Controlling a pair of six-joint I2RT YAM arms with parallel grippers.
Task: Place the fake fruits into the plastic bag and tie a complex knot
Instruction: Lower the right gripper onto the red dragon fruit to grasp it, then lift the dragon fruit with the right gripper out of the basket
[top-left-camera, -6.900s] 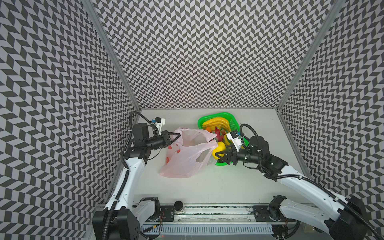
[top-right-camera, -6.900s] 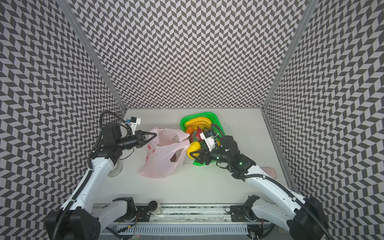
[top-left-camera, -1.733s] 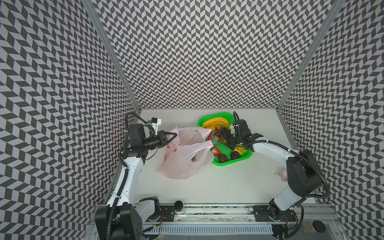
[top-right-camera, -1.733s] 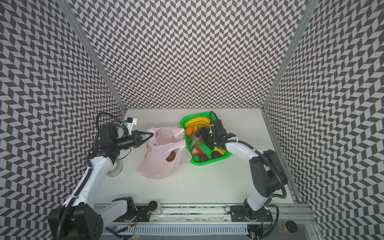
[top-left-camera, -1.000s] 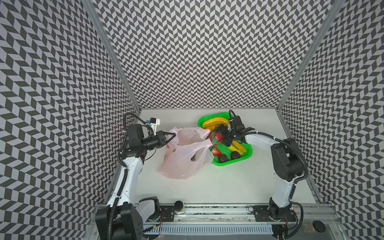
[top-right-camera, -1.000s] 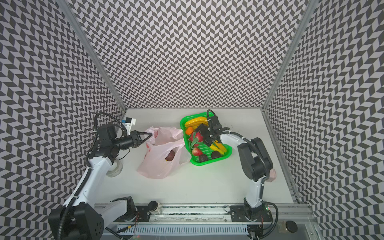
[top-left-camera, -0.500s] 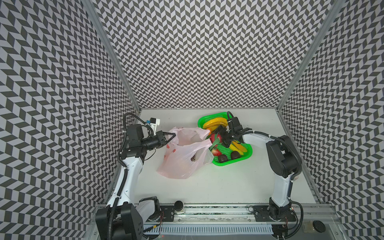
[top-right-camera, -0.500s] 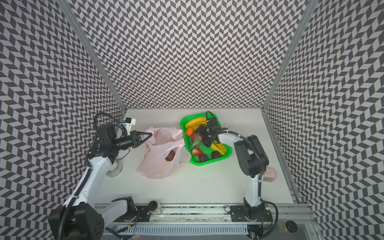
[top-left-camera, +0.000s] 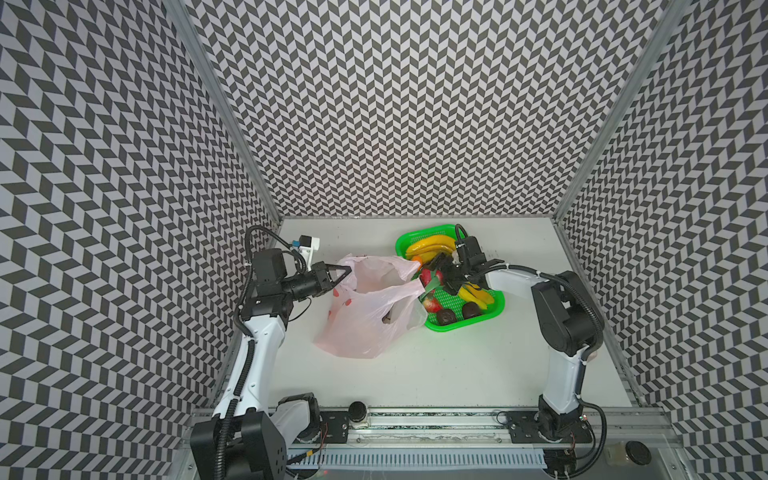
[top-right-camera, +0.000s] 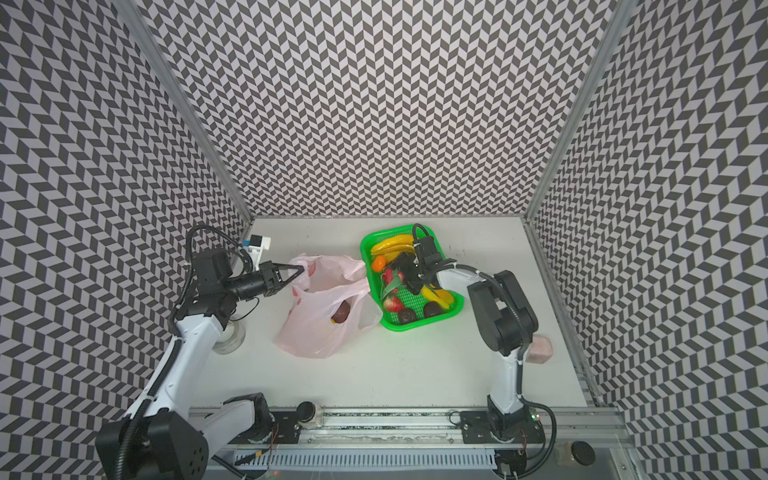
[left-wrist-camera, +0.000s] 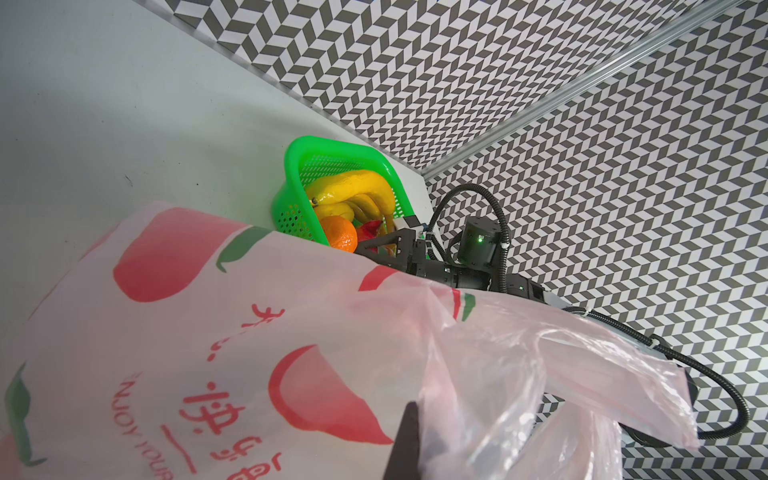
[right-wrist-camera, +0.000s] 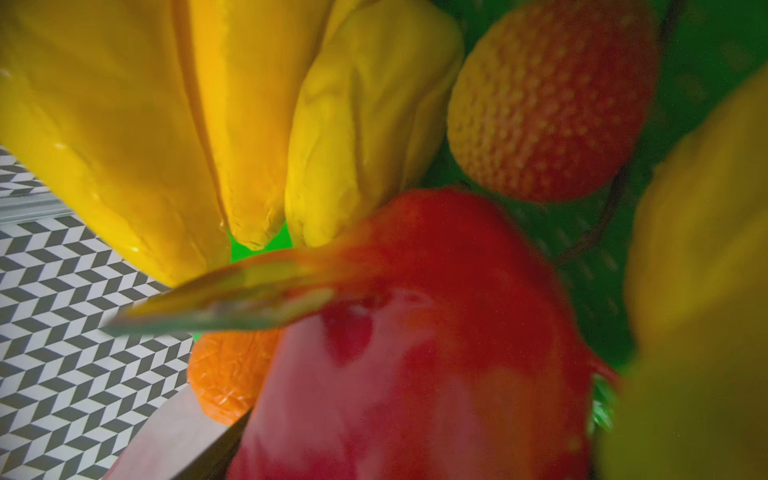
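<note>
Here, pale tabletop beneath plastic bag, chevron walls around.

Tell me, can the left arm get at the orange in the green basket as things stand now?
Probably not. The left fingers are shut on the bag, which stands between them and the basket. The right fingers also hang in the basket, close beside the orange.

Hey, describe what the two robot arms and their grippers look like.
The left arm and right arm have white links, black joints and looping black cables. The left gripper and right gripper are black with pointed triangular fingers.
</note>
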